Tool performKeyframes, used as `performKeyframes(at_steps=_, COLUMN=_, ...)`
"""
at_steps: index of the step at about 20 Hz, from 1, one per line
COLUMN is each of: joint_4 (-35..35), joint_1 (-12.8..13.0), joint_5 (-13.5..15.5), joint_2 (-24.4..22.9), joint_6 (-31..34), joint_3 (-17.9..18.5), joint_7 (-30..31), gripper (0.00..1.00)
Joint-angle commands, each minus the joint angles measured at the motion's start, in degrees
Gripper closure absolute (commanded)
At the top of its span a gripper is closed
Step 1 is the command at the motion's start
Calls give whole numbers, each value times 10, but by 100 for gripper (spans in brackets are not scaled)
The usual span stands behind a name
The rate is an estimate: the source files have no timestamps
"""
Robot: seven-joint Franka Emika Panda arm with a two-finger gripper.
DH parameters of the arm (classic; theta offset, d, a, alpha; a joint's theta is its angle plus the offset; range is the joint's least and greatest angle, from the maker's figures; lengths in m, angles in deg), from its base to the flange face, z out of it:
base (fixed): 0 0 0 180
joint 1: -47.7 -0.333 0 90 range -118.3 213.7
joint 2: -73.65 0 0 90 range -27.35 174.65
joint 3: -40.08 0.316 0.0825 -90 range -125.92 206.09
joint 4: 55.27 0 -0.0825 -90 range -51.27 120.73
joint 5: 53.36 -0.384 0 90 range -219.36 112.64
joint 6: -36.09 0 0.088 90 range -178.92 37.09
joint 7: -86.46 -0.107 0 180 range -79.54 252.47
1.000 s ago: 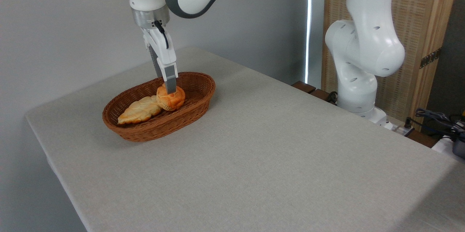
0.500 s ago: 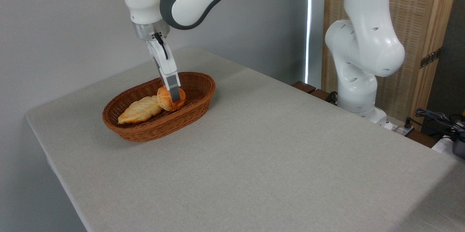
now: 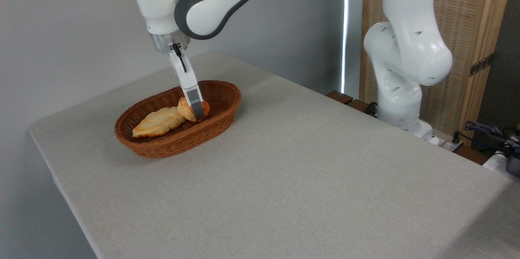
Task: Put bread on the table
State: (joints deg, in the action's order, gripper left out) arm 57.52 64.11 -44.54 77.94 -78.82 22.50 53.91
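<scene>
Inside the wicker basket [image 3: 162,145] on the table [image 3: 292,178], the gripper [image 3: 196,113] reaches down over the bread [image 3: 186,109], just right of the leaf-shaped pastry [image 3: 156,121]; whether its fingers pinch the bread I cannot tell.

Looks like a robotics lab: white robot arm [image 3: 406,48] bolted by a bare grey table [image 3: 304,169], plain grey wall [image 3: 61,27], loose cables [image 3: 487,131] at right edge, woven wood-framed screen [image 3: 467,15] behind. No home furnishings.

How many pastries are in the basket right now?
2: the bread at the basket's middle under the tool, and a longer braided pastry at its left.
</scene>
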Motion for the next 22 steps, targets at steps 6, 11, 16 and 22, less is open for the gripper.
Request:
performKeyframes(at_steps=6, joint_4=0, joint_1=2, joint_5=-11, joint_2=1, joint_6=-8, joint_3=2, joint_7=-1, gripper=62)
performKeyframes(at_steps=11, joint_4=-1, joint_1=2, joint_5=-10, joint_2=-2, joint_6=-6, joint_3=1, joint_7=1, gripper=62)
performKeyframes(at_steps=16, joint_4=-4, joint_1=1, joint_5=-9, joint_2=-15, joint_6=-2, joint_3=2, joint_7=5, gripper=59)
performKeyframes(at_steps=22, joint_4=-6, joint_1=-8, joint_5=-5, joint_2=-70, joint_6=6, joint_3=31, joint_7=35, gripper=56)
